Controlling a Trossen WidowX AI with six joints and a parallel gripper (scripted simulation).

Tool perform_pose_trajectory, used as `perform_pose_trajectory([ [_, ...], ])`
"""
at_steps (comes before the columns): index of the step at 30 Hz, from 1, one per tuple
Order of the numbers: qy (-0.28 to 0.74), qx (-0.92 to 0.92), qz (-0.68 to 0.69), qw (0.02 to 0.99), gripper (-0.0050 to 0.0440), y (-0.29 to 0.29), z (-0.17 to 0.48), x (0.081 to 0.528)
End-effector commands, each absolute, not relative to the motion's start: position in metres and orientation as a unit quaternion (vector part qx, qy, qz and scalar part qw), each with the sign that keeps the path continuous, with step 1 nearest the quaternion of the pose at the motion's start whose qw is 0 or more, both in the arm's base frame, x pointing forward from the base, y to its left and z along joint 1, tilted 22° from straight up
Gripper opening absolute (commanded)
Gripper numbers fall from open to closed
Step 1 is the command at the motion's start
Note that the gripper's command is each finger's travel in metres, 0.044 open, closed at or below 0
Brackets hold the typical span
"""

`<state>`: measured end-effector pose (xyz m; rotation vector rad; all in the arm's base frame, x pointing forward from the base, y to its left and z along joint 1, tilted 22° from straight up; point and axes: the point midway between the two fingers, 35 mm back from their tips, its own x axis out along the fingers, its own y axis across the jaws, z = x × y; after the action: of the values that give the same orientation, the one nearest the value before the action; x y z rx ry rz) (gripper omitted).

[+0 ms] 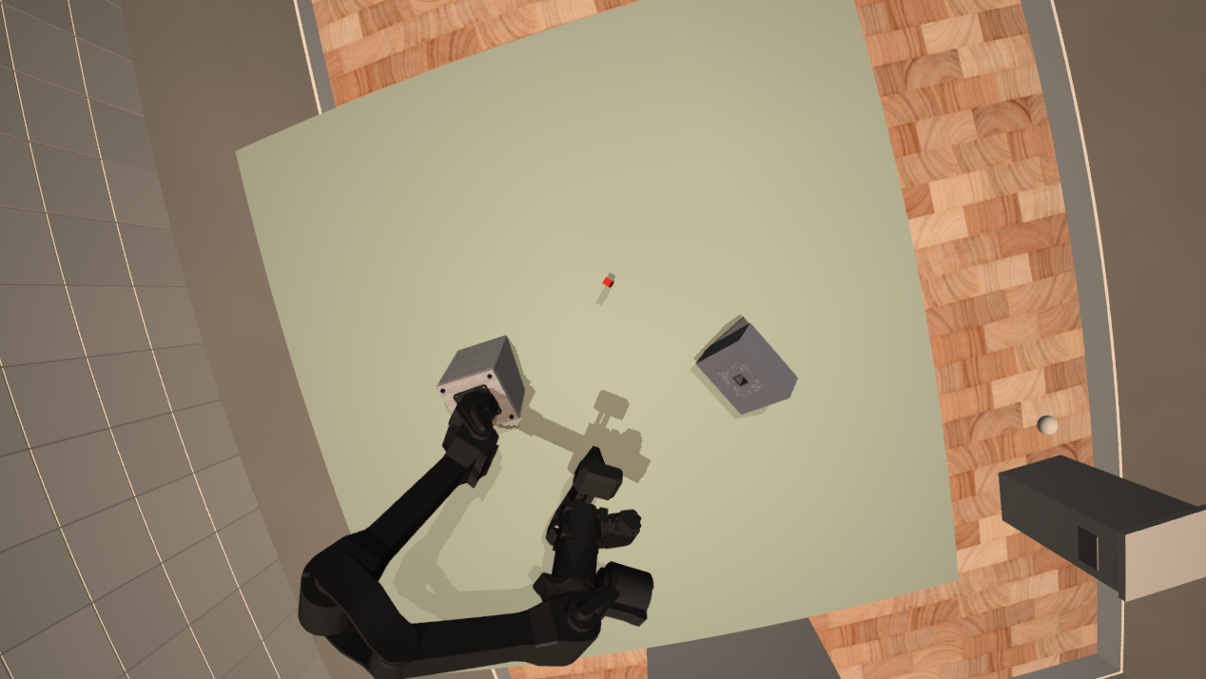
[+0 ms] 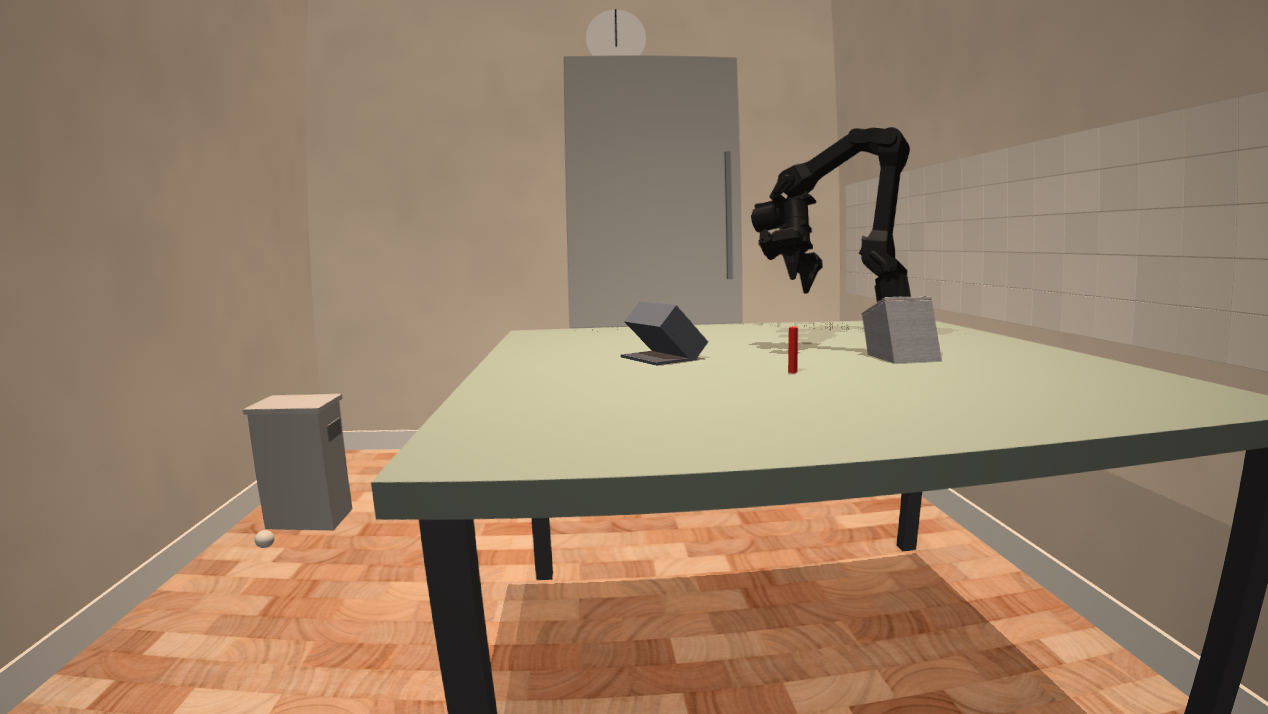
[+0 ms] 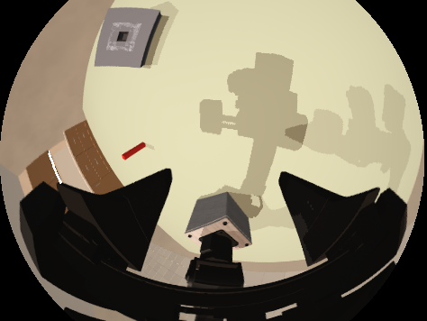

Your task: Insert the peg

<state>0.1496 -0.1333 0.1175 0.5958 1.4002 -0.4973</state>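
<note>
Three views showed us the same moment. From the top view, we saw the peg (image 1: 608,281) standing upright near the middle of the frame on the pale green table (image 1: 506,210), seen almost end-on as a small red spot with a short shadow below it. The sloped panel (image 1: 747,377) sat to the lower right of the peg, well apart from it, its small dark hole (image 1: 740,380) facing up. The arm's grey base block (image 1: 482,375) stood left of centre, and the black arm looped down to the bottom of the frame and back up, with the gripper (image 1: 595,465) below the peg and well apart from it.

In the exterior view, we found the peg (image 2: 792,349) upright right of centre on the table (image 2: 709,425), between the sloped panel (image 2: 667,329) on the left and the base block (image 2: 901,329) on the right. The gripper (image 2: 805,268) hung in the air above the peg, pointing down, holding nothing.

From the wrist view, we saw the two fingers spread wide at the lower left and lower right, nothing between them but the table (image 3: 240,25) and the base block (image 3: 220,217) far below. The peg (image 3: 133,150) showed as a red bar at middle left, and the sloped panel (image 3: 127,37) with its hole (image 3: 122,36) lay at the upper left.
</note>
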Motion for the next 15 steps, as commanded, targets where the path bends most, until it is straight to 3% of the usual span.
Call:
perform_pose_trajectory([
  [1,0.637,0.25,-0.212,0.698,0.044,-0.131,0.116,0.16],
  [15,0.669,0.196,-0.173,0.696,0.044,-0.119,0.107,0.185],
])
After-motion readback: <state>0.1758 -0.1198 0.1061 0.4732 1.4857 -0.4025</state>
